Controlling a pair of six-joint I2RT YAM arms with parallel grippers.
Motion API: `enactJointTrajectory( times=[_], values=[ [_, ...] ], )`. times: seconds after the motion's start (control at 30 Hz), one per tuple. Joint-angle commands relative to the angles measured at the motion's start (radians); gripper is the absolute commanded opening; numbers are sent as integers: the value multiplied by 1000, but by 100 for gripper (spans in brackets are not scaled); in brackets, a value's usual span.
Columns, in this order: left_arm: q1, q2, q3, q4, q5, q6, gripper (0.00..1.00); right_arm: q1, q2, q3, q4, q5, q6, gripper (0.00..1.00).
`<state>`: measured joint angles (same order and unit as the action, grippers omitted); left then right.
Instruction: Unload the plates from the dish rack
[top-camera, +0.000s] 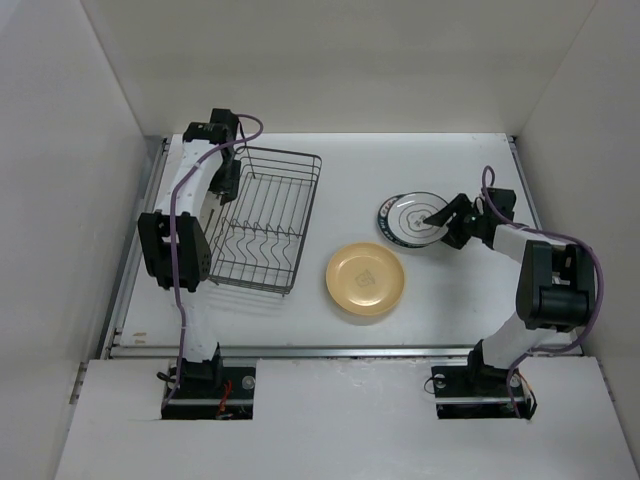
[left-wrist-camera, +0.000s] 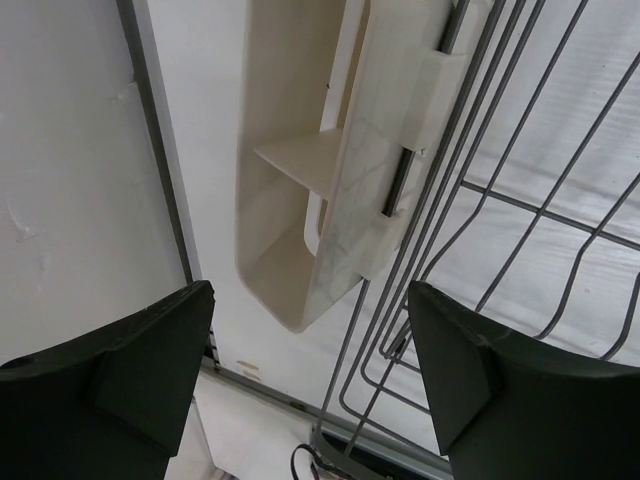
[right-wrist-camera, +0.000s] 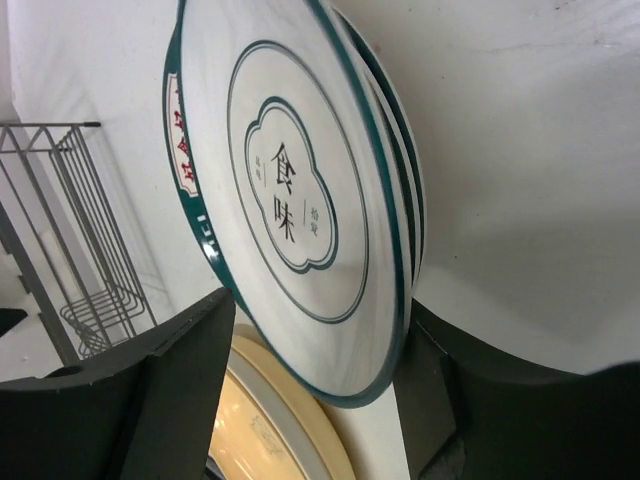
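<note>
Rack (top-camera: 306, 220) looks emptied: white plates (top-camera: 408, 222) are stacked at right, yellow plates (top-camera: 366, 278) mid-table. Your right gripper (top-camera: 437, 214) straddles the white stack's rim, jaws wide. Left gripper (left-wrist-camera: 310, 335) gapes beside the rack's clip (left-wrist-camera: 385, 170). Next, I'd judge, you keep the right at the stack, nudging it slightly rightward.

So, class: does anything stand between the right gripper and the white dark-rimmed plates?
Nothing visible does. The right gripper is at the white plates, its fingers either side of the top one's rim. The yellow plates lie apart, not between them.

dish rack (top-camera: 268, 215) left side: under left arm (top-camera: 185, 215) | white plates (right-wrist-camera: 300, 200): stack count unclear, perhaps three
</note>
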<state>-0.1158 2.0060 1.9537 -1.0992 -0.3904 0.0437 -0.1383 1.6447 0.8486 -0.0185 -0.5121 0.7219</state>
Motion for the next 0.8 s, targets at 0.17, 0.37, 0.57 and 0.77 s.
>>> enactJointTrajectory(
  times=[0.17,0.37,0.57,0.77],
  values=[
    [18,82,53,-23,7,8,53,-7,-13,63,-208,125,-122,70],
    [80,151,111,-63,101,-33,0,11,-25,95,-313,179,-165,70],
    [128,142,132,-74,139,-64,0,92,-79,161,-435,334,-188,75],
    [148,97,122,-74,165,-87,0,112,-102,227,-577,441,-177,80]
  ],
)
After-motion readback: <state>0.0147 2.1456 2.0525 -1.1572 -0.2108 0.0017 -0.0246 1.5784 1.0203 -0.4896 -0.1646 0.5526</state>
